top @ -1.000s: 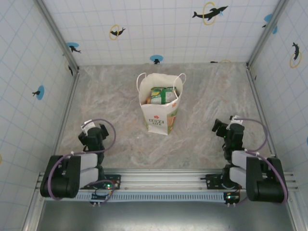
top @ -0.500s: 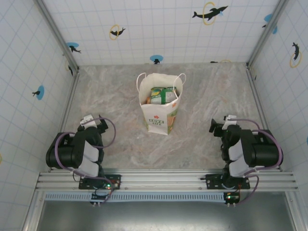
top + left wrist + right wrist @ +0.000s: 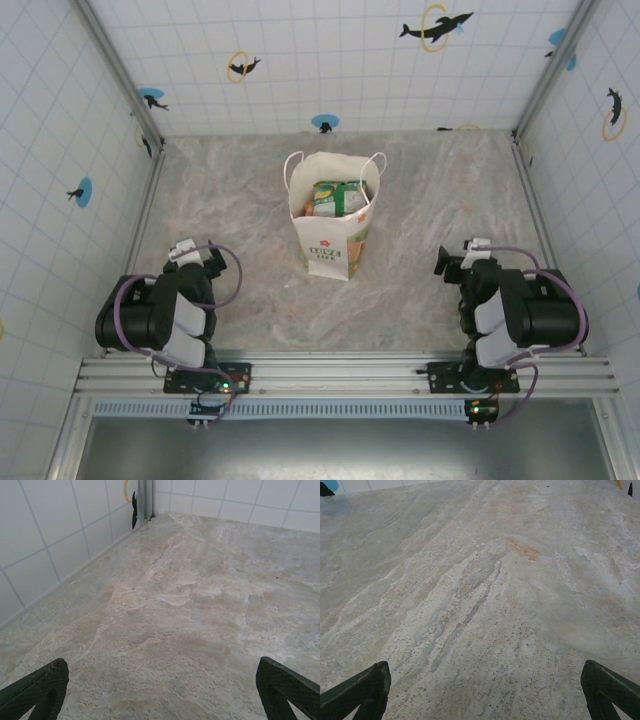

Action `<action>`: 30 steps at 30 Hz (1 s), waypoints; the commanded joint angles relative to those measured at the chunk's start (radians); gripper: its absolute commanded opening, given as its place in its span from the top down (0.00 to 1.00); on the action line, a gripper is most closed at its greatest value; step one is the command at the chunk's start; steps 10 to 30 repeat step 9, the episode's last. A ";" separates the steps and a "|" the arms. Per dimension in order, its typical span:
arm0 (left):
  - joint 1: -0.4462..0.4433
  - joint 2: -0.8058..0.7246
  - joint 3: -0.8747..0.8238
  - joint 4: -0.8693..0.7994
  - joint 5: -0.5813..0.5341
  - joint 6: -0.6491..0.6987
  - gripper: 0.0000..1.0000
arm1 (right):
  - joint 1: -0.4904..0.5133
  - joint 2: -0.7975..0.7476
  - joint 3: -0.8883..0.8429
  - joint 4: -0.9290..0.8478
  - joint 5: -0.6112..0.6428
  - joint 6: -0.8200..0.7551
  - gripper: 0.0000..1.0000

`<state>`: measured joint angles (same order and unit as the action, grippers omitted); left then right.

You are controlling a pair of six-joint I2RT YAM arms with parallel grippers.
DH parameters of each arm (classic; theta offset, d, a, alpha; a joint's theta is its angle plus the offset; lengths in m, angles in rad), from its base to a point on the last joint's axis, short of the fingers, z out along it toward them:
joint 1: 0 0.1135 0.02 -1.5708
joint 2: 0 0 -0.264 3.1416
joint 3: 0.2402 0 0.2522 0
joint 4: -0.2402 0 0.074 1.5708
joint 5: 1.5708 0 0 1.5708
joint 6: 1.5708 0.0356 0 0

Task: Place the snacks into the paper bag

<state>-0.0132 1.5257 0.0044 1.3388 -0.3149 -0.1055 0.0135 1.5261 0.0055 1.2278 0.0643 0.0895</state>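
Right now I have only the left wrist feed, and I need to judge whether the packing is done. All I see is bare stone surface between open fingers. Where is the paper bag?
Observer: The paper bag stands upright in the middle of the table, ahead and to the right of the left gripper.
Operator: And the snacks?
Observer: The snacks sit inside the bag's open top; green and yellow packets show there.
Operator: What is the other arm doing?
Observer: The right gripper is open with nothing between its fingers, low over the table near its own base.
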 commanded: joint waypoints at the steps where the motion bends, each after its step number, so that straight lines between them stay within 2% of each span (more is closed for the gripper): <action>1: -0.004 -0.007 -0.028 0.002 0.007 -0.003 0.02 | 0.005 -0.007 -0.002 0.023 0.012 -0.010 0.00; 30: -0.004 -0.007 -0.030 0.003 0.011 -0.005 0.02 | 0.002 -0.006 -0.004 0.026 0.006 -0.008 0.00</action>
